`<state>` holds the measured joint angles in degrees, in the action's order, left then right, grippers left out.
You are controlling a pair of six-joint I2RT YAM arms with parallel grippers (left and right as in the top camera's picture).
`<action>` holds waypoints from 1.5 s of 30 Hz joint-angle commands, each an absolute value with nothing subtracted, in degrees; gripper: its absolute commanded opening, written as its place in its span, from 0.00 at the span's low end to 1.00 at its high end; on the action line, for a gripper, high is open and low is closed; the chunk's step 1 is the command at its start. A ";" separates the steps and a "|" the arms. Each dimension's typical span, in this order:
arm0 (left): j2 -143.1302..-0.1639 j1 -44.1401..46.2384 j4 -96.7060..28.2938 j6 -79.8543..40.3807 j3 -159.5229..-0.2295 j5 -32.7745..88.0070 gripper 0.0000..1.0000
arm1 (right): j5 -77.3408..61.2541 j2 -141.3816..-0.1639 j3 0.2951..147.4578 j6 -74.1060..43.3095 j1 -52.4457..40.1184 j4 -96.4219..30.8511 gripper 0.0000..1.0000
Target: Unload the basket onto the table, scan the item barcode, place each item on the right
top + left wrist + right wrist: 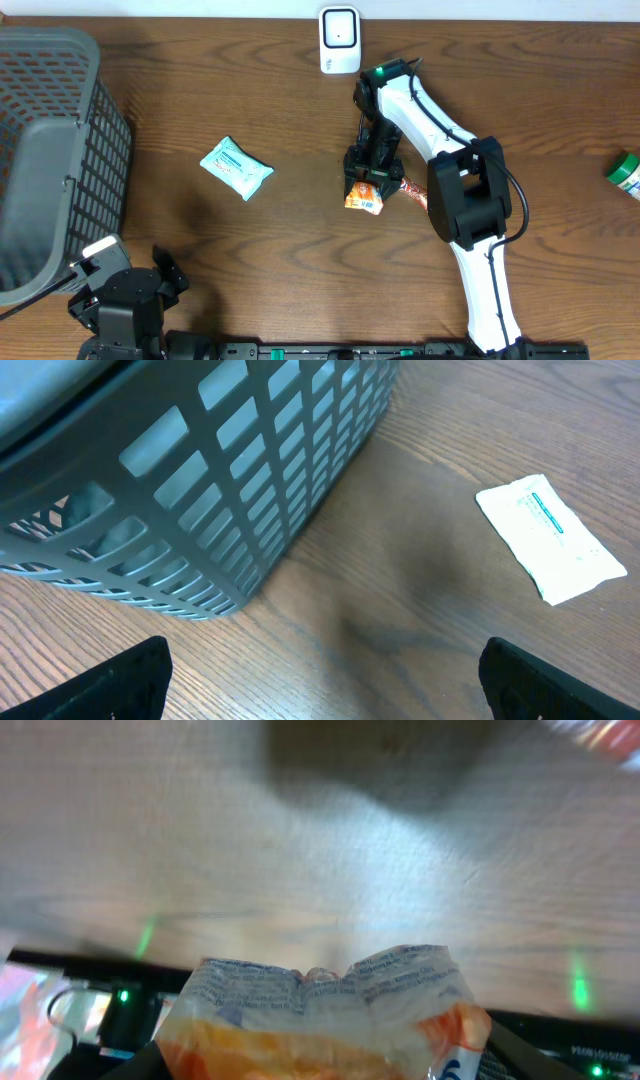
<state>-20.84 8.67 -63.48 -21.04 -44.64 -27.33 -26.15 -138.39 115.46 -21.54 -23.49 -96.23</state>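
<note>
An orange snack packet with a clear printed top sits in my right gripper, near the table's middle. In the right wrist view the packet fills the space between both fingers, and the gripper is part open around it. The white barcode scanner stands at the far edge, beyond the right arm. No barcode shows clearly on the packet. My left gripper rests at the front left, open wide, and in the left wrist view the gripper has only bare wood between its fingers.
A grey mesh basket stands at the left, close to the left gripper. A white and teal packet lies left of centre. A red wrapper lies beside the held packet. A green bottle is at the right edge.
</note>
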 commanded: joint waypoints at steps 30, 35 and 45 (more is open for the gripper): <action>-20.84 8.38 -63.66 -21.30 -44.77 -27.68 0.98 | -17.85 -138.98 134.23 -17.52 -23.57 -80.99 0.55; -20.84 8.38 -63.66 -21.30 -44.77 -27.68 0.98 | -11.64 -138.98 140.62 -18.00 -24.08 -76.69 0.52; -20.84 8.38 -63.66 -21.30 -44.77 -27.68 0.98 | 5.58 -138.98 139.79 -17.43 -24.58 -54.22 0.53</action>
